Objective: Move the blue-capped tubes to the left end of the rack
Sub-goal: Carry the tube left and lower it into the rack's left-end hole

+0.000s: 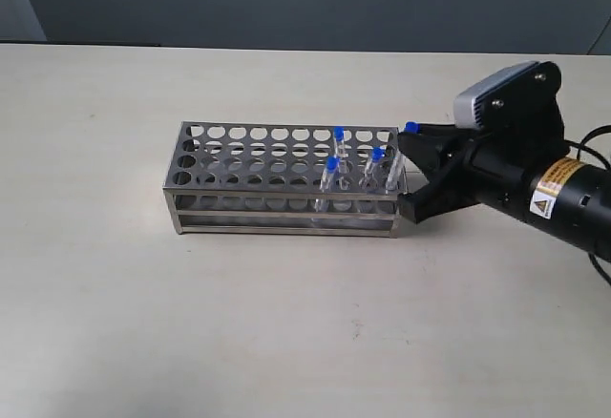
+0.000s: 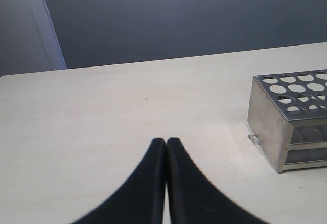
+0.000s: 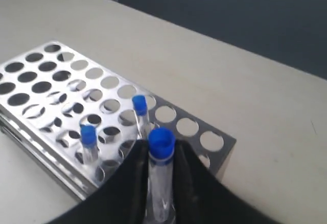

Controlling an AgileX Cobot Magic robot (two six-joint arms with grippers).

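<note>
A: At mid-frame on the desk (image 1: 115, 294), how many racks?
B: One rack (image 1: 248, 165). Two claws: the left claw (image 2: 166, 144) is pressed together and empty, and the right claw (image 3: 161, 149) at the rack's right end grips one tube.
A: Tubes altogether?
B: Four blue-capped tubes (image 1: 331, 172). Three stand in holes toward the rack's right end. The fourth tube (image 3: 161, 193) is in that claw.

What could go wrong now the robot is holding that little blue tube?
The right gripper grips the held tube near its blue cap, so it could slip or tilt. Carrying it left across the rack, it might bump the three standing tubes. The holes are small, so it could miss one and jam on the plate.
</note>
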